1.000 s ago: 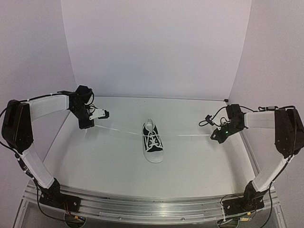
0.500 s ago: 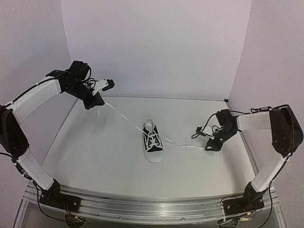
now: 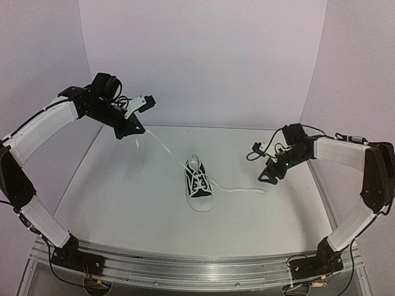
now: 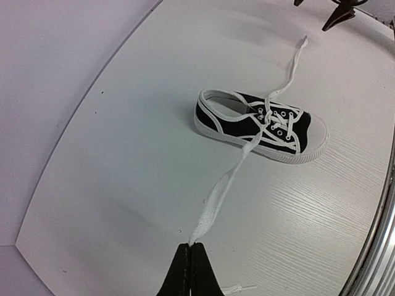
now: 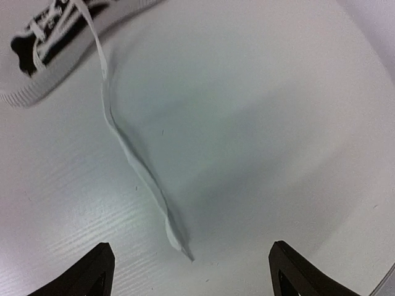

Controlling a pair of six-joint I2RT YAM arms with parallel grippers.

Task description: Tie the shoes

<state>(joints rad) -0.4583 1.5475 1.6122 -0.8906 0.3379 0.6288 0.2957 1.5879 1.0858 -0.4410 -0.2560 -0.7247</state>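
At the centre of the white table (image 3: 123, 209), the small black canvas sneaker with white toe cap (image 3: 199, 185) lies with its long axis running top to bottom of the frame, toe toward the bottom edge. The left gripper (image 4: 190, 271), upper left, pinches one white lace (image 4: 225, 185) taut, higher than a second earlier. The right gripper (image 3: 266, 177), fingers spread, has let the other white lace (image 5: 133, 160) fall slack on the table.

You see the black, white-soled sneaker (image 3: 199, 188) upright at frame centre, toe toward the bottom; its raised lace (image 3: 162, 147) climbs upper left, its slack lace (image 3: 241, 189) lies rightward.
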